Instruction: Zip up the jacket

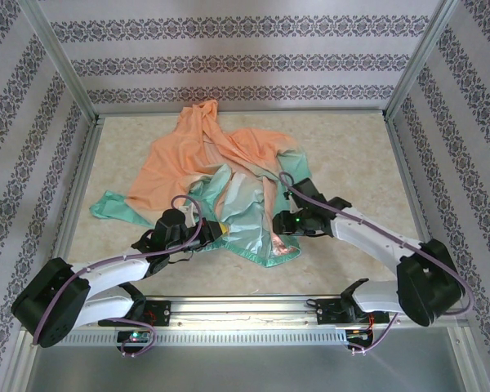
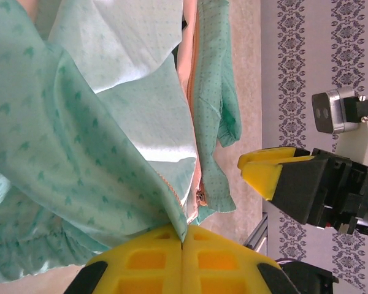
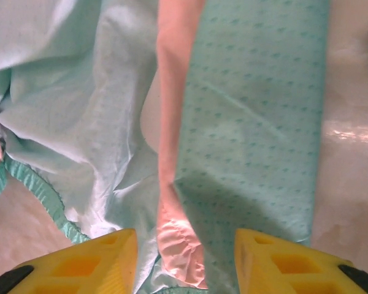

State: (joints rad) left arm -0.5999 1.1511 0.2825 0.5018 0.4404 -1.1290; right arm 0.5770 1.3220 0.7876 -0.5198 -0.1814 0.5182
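Thin shiny orange-to-mint hooded jacket lies crumpled mid-frame on beige bench, light, limp, probably slippery: left gripper jaws shut on mint hem, right gripper jaws part-open astride orange zip edge, empty, so grip that stiffer edge.

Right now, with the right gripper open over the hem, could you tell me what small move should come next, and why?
Probably lower the right gripper and close it on the pink edge strip lying between its open fingers. The left gripper is shut on the jacket by the zipper, so the other side likely needs a hold too.
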